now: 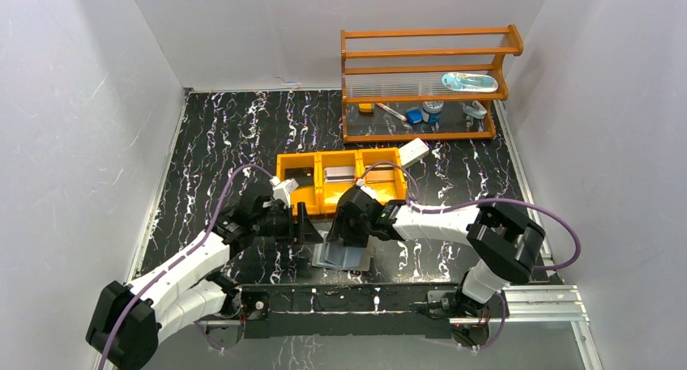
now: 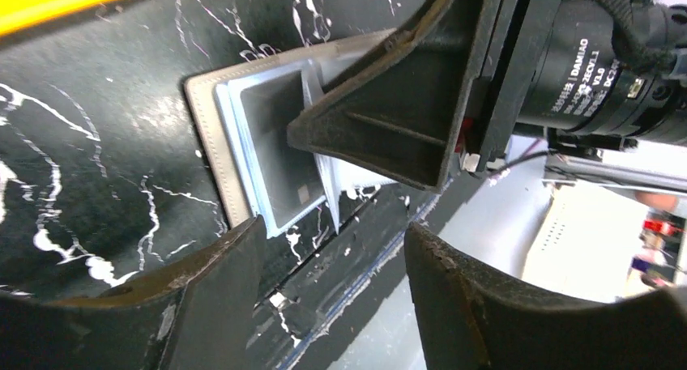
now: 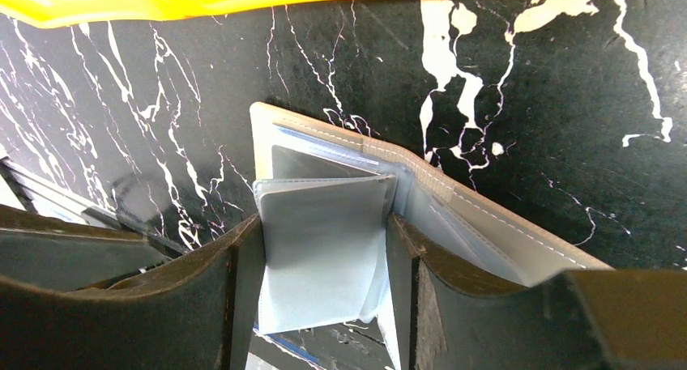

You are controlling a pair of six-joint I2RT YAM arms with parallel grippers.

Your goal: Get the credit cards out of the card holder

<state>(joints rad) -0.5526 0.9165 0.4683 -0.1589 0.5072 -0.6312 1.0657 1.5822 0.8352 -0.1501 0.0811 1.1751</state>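
Note:
The card holder [image 1: 344, 257] lies open on the black marble table by the front edge. It also shows in the left wrist view [image 2: 206, 135] and the right wrist view [image 3: 454, 200]. My right gripper [image 1: 347, 242] is open and stands down on it. Its fingers straddle a pale blue-grey inner leaf [image 3: 324, 248] that fills the gap of the gripper [image 3: 324, 224]. A flat grey face [image 2: 275, 127] shows in a pocket; I cannot tell if it is a card. My left gripper [image 1: 306, 224] is open and empty just left of the holder, also seen in its own view [image 2: 332, 232]. A dark card [image 1: 301, 176] and a silvery card [image 1: 340, 174] lie in the tray.
The orange three-compartment tray [image 1: 340, 155] stands just behind both grippers, with a white box [image 1: 414, 150] at its right end. A wooden shelf [image 1: 421, 78] with small items stands at the back right. The table's front rail runs just below the holder.

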